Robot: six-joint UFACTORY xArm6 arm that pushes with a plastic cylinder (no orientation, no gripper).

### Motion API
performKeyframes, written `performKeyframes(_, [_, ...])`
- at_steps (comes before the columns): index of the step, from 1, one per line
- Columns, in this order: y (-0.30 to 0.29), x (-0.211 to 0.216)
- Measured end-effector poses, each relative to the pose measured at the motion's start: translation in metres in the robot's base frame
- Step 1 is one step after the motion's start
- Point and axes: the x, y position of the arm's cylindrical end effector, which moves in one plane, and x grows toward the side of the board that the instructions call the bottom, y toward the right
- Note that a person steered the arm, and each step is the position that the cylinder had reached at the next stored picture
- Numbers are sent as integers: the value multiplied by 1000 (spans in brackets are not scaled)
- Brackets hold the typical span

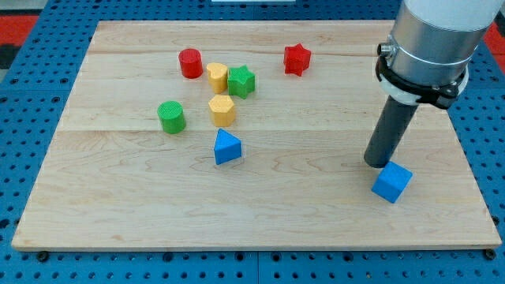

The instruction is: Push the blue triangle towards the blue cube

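Observation:
The blue triangle [227,147] lies near the middle of the wooden board [142,205]. The blue cube [392,182] sits toward the view's lower right. My tip [376,162] rests on the board just above and left of the blue cube, almost touching it. The tip is far to the right of the blue triangle.
A yellow hexagonal block [222,110] sits just above the blue triangle. A green cylinder [171,117] is to its left. A red cylinder [190,63], a yellow heart [217,77] and a green star [241,81] cluster near the top. A red star [297,59] lies top centre.

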Motion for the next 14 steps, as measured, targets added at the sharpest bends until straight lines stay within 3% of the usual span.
performKeyframes(1, [-68, -2])
performKeyframes(3, [-189, 52])
performKeyframes(4, [-283, 49])
performKeyframes(5, [-315, 8])
performKeyframes(7, [-243, -47])
performKeyframes(9, [-218, -14])
performKeyframes(14, [-131, -21])
